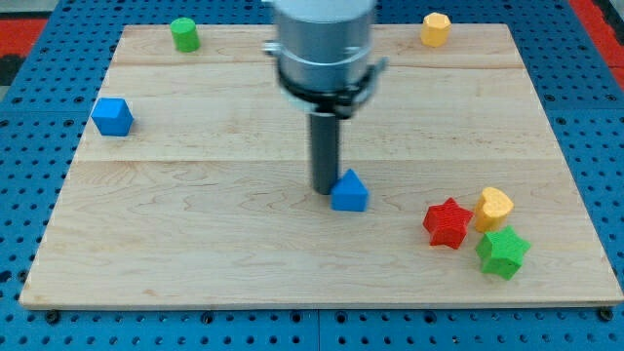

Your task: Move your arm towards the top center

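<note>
My dark rod comes down from the grey arm body (324,44) at the view's top centre. My tip (324,190) rests on the wooden board (195,244) near its middle. A small blue triangular block (349,191) lies just to the right of the tip, touching or nearly touching it. The top centre of the board lies behind the arm body.
A green cylinder (184,34) stands at the top left and a yellow hexagonal block (435,29) at the top right. A blue cube (113,117) lies at the left edge. A red star (448,222), a yellow heart (493,208) and a green star (502,253) cluster at the lower right.
</note>
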Available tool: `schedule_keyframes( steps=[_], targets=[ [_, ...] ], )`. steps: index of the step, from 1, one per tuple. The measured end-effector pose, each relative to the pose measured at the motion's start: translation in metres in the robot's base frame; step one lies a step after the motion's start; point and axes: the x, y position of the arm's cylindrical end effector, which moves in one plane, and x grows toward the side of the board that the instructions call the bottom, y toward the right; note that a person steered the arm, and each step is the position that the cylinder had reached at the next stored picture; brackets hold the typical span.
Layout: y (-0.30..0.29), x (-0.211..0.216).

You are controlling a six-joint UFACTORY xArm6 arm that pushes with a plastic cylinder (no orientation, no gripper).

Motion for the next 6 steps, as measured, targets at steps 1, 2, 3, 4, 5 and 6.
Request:
schedule_keyframes(
  steps=[1, 2, 3, 4, 5, 6],
  targets=[
    [0.045, 0.008],
    [0.05, 0.021],
    [0.047, 0.027],
    [0.001, 0.018],
    [-0.039, -0.03],
    [-0.021, -0.12]
  ],
)
